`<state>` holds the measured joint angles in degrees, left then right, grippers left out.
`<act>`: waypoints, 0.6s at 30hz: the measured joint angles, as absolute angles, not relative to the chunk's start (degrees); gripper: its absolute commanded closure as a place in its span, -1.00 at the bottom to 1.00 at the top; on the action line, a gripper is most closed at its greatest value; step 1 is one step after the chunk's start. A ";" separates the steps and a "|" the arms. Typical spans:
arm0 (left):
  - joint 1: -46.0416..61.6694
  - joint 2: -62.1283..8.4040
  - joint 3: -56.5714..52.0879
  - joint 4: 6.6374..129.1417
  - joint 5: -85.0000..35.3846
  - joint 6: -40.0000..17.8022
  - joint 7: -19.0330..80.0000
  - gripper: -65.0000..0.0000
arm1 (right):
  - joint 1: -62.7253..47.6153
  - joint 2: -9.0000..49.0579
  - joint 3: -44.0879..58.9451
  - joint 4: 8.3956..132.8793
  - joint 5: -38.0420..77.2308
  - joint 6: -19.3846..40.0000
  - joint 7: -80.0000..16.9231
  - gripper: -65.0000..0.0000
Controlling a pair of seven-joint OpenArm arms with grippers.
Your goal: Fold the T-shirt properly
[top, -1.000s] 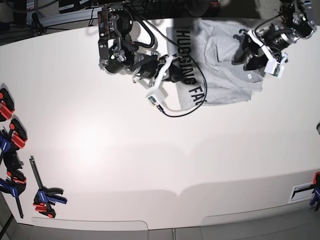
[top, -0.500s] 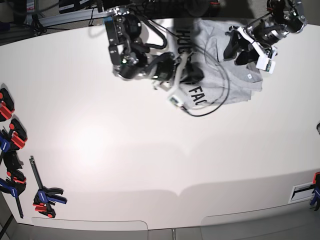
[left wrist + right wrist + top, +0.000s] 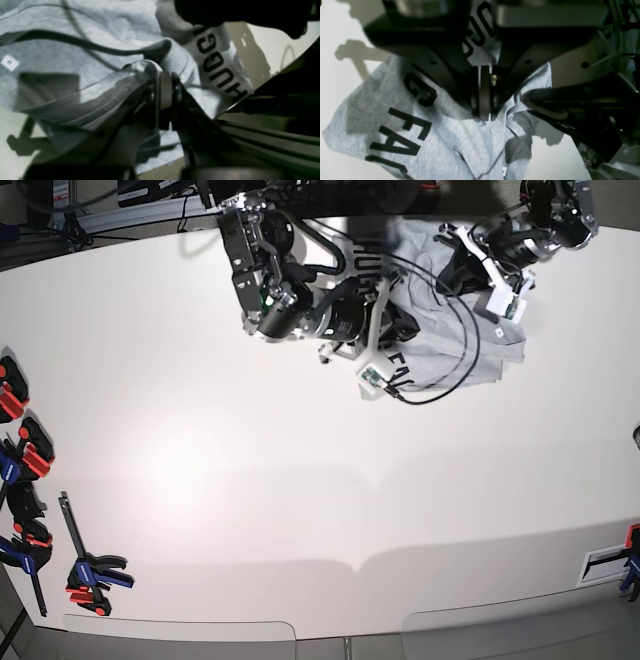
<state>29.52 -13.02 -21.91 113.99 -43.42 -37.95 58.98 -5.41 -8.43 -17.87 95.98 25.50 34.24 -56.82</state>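
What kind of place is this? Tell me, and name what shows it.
Probably a robotics lab or workshop bench. A plain white table has bar clamps along its edge, a metal frame rail runs behind it, and two cabled robot arms work over a grey T-shirt.

Table [image 3: 300, 480] centre open; clamps [image 3: 90, 575] crowd left edge; cable [image 3: 440, 385] seemingly trails beside T-shirt [image 3: 500, 350].

My two arms, top of the base view: black and bare-metal housings. Left tool [image 3: 462, 262] at upper right, black with a white block. Right tool [image 3: 398, 322], upper centre, white bracket; a black cable [image 3: 455, 370] loops below it. Wrist views: black fingers [image 3: 450, 75], round holes.
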 measured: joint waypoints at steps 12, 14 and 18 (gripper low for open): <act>34.87 -12.84 -31.66 120.33 -43.53 -36.47 61.91 1.00 | -5.41 -8.40 -17.89 93.32 25.50 32.97 -55.51 1.00; 36.64 -12.86 -34.39 120.86 -43.48 -36.47 61.04 1.00 | -5.41 -8.43 -17.89 92.25 25.47 32.95 -55.48 1.00; 39.66 -11.40 -38.54 120.86 -43.48 -36.45 59.55 1.00 | -5.45 -8.45 -17.89 91.20 25.47 32.84 -55.66 1.00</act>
